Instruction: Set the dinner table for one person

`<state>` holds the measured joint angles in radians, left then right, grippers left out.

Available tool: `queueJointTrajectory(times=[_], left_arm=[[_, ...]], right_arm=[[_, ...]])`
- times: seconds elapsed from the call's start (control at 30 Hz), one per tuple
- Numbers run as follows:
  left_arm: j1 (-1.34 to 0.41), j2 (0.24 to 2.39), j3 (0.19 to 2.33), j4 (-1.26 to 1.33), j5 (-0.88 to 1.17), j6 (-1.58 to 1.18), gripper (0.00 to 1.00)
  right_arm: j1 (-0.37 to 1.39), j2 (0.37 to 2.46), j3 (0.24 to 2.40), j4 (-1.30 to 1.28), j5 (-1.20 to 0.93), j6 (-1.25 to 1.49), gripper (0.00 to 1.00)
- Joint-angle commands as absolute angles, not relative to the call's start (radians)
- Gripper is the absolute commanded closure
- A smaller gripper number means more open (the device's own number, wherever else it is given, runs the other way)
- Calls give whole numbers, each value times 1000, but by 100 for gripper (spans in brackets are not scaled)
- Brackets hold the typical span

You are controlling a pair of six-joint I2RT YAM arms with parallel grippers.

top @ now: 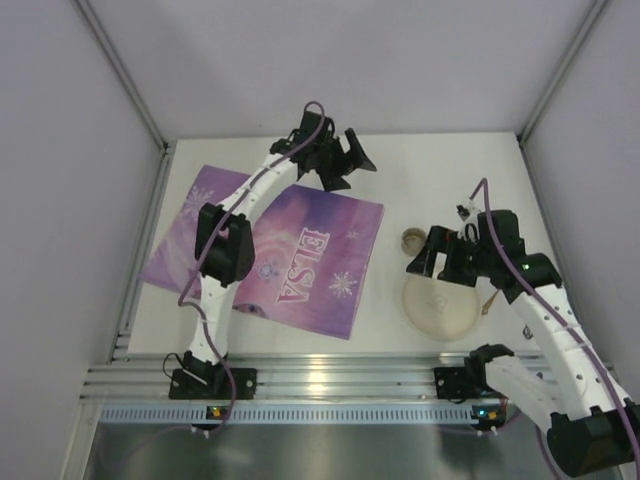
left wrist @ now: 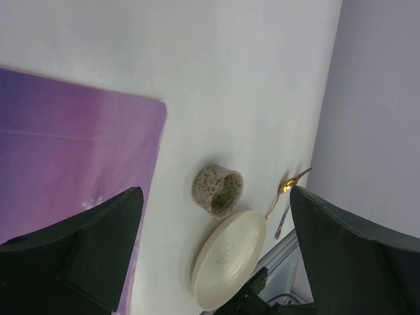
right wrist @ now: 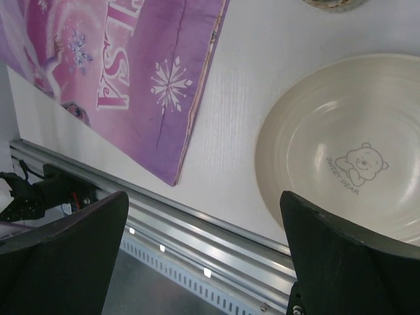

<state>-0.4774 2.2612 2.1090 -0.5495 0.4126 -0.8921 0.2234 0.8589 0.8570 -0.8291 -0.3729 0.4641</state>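
Observation:
The white dinner table (top: pixel 440 170) holds a purple "ELSA" placemat (top: pixel 285 255) at the left. A cream plate (top: pixel 440 305) with a bear print lies at the right, with a speckled cup (top: pixel 413 239) just behind it and a gold spoon (top: pixel 488 300) at its right. My left gripper (top: pixel 350 168) is open and empty, raised over the placemat's far edge. My right gripper (top: pixel 432 262) is open and empty above the plate's far left rim. The left wrist view shows the cup (left wrist: pixel 218 190), plate (left wrist: pixel 230 259) and spoon (left wrist: pixel 287 187). The right wrist view shows the plate (right wrist: pixel 348 151) and placemat (right wrist: pixel 118 65).
A ribbed aluminium rail (top: pixel 330 375) runs along the near edge and shows in the right wrist view (right wrist: pixel 197 230). A second thin utensil (left wrist: pixel 282 220) lies beside the spoon. Grey walls enclose the table on the left, back and right.

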Motion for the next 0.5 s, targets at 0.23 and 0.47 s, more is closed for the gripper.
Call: queueJointTrajectory(times=[0.23,0.47], left_arm=[[-420,1851,1754,-940,-69,-635,1],[-411,1606,1441,-897,-69,-650,1]], right_arm=[[468,1167,1021,-566,-463,558,6],[627,1605,1221,-750,-273,557,10]])
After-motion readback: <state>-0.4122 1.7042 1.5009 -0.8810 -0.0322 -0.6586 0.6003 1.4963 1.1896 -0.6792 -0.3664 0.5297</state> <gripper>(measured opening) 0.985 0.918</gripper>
